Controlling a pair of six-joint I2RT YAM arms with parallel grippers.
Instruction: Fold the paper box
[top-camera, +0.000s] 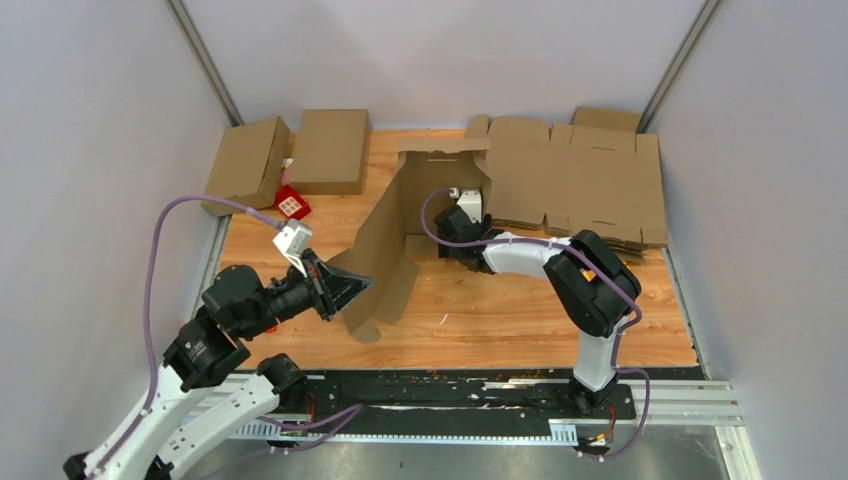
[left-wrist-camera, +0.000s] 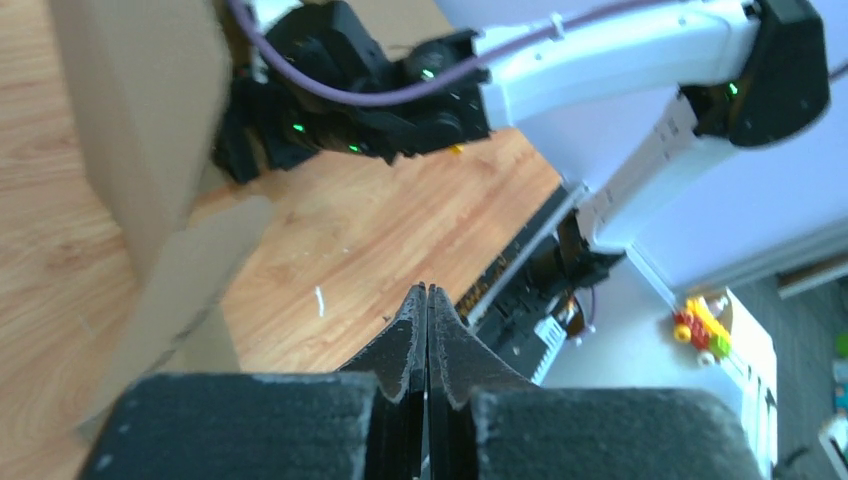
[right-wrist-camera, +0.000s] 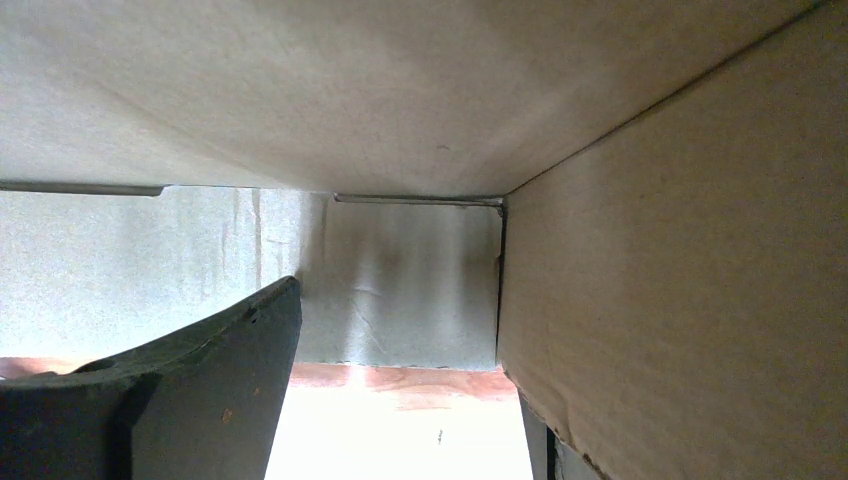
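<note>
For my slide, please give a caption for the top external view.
Left tool, shut, beside half-folded paper box; right tool reaches inside it.

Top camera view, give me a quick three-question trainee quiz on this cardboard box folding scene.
1. True or false: the left tool is shut and empty.
2. The right tool is: A) inside the half-folded brown cardboard box; B) raised high above everything; C) parked beside its own base.
3. How many closed brown cardboard boxes sit at the far left?
Key: 1 true; 2 A; 3 two.
</note>
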